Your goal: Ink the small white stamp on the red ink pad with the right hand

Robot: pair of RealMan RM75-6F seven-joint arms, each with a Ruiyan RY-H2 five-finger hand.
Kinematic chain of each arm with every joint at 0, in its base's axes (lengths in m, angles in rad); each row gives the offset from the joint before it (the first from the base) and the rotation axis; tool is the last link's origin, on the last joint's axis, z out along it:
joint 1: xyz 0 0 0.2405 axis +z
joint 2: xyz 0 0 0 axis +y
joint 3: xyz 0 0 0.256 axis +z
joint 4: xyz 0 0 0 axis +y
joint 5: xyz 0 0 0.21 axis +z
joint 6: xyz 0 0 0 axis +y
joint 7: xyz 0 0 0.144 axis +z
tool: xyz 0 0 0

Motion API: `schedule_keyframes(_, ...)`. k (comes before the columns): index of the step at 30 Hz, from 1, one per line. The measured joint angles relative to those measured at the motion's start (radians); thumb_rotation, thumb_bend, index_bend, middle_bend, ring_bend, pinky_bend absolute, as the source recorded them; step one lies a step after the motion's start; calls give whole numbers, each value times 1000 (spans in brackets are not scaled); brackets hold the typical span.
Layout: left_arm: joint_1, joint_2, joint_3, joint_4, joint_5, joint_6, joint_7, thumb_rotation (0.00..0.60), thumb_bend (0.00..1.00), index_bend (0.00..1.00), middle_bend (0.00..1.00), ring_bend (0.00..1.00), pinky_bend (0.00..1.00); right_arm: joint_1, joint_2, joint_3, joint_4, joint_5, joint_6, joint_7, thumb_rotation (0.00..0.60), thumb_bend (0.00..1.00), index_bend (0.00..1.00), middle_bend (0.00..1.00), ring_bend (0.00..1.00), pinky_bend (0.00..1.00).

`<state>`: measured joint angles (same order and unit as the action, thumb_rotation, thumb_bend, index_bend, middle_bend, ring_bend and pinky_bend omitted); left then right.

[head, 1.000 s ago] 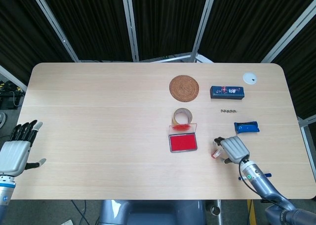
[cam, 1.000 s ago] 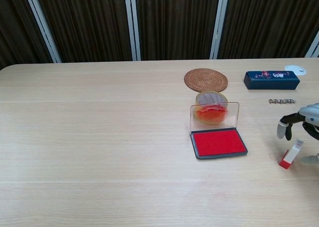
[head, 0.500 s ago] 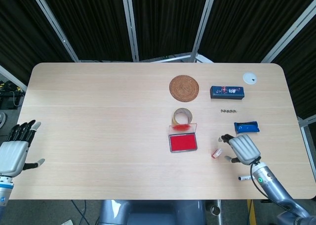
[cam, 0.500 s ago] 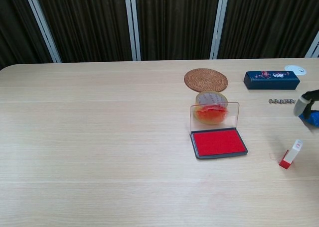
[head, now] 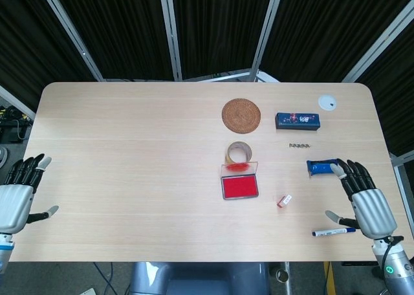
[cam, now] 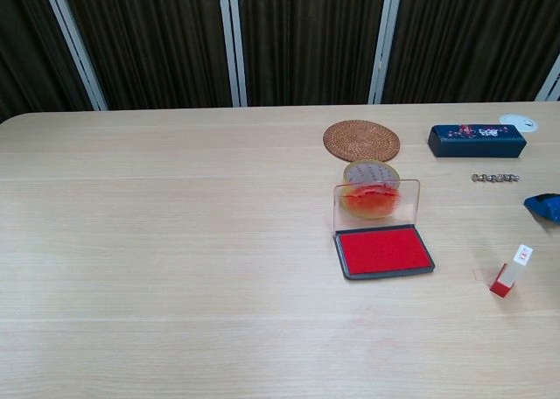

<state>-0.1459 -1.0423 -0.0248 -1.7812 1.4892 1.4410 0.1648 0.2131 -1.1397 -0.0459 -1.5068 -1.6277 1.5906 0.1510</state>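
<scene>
The small white stamp [head: 283, 200] with a red base stands alone on the table, right of the red ink pad [head: 239, 187]; the chest view shows the stamp [cam: 511, 269] tilted, with the pad [cam: 383, 250] lying with its clear lid raised. My right hand [head: 366, 203] is open with fingers spread at the table's right edge, well clear of the stamp. At the left edge my left hand [head: 15, 195] is open too. Neither hand appears in the chest view.
A roll of tape [head: 240, 153] lies behind the pad, a woven coaster [head: 241, 115] farther back. A dark blue box [head: 297, 120], a white disc [head: 327, 103], a small chain [head: 299, 145], a blue object [head: 320, 167] and a marker [head: 333, 231] lie to the right.
My right hand has let go of the stamp, drawn back right toward the table edge and opened. The stamp stays standing where it was. My left hand has barely moved.
</scene>
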Motion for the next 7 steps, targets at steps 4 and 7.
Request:
schedule_keyframes(4,7,3,6,10,27,16,-23,600,0,0,0,0,0,-25,-7,13,6,9,29,-78,600,0,0,0,0,0)
schedule_keyframes(7,11,6,9,16,37,23,-37,600,0,0,0,0,0,-51,-16,24,5,14,56,-126,600,0,0,0,0,0)
